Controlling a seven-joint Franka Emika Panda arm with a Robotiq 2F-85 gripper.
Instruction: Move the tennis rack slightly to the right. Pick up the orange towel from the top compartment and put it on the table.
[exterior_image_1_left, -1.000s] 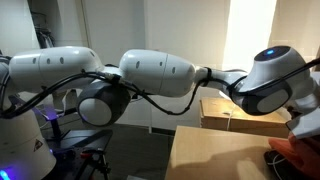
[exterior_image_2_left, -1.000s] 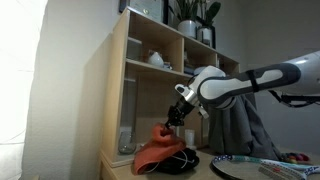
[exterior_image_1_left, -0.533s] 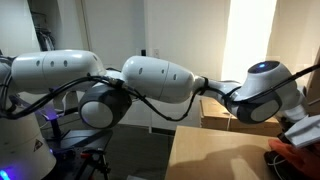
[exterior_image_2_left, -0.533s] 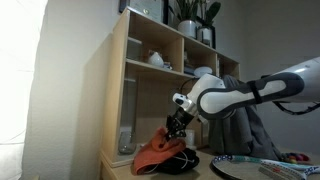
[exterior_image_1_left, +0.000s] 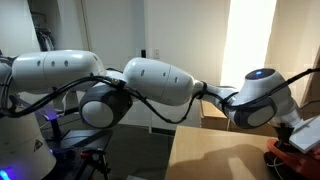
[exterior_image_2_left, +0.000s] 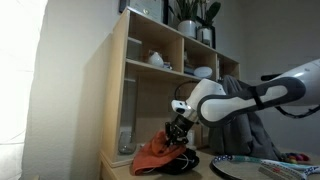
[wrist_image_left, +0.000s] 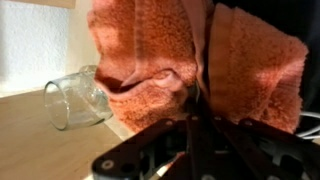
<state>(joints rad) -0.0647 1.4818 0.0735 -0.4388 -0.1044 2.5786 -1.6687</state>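
Observation:
The orange towel (exterior_image_2_left: 155, 153) hangs from my gripper (exterior_image_2_left: 178, 128) and its lower folds rest on the table beside the wooden shelf unit (exterior_image_2_left: 150, 70). In the wrist view the towel (wrist_image_left: 160, 60) fills the frame and my gripper (wrist_image_left: 198, 100) is shut on a pinched fold of it. In an exterior view only a corner of the towel (exterior_image_1_left: 290, 155) shows at the right edge, under my wrist. A dark object (exterior_image_2_left: 185, 161) lies under the towel on the table.
A clear glass jar (wrist_image_left: 75, 100) stands upright in the bottom compartment of the wooden shelf unit. The shelf holds white dishes (exterior_image_2_left: 155, 58) and plants (exterior_image_2_left: 190, 15) on top. A tennis racket (exterior_image_2_left: 240, 168) and dark cloth (exterior_image_2_left: 240, 125) stand nearby.
My arm has come down and toward the table with the towel. The towel has sunk lower and now bunches on the tabletop.

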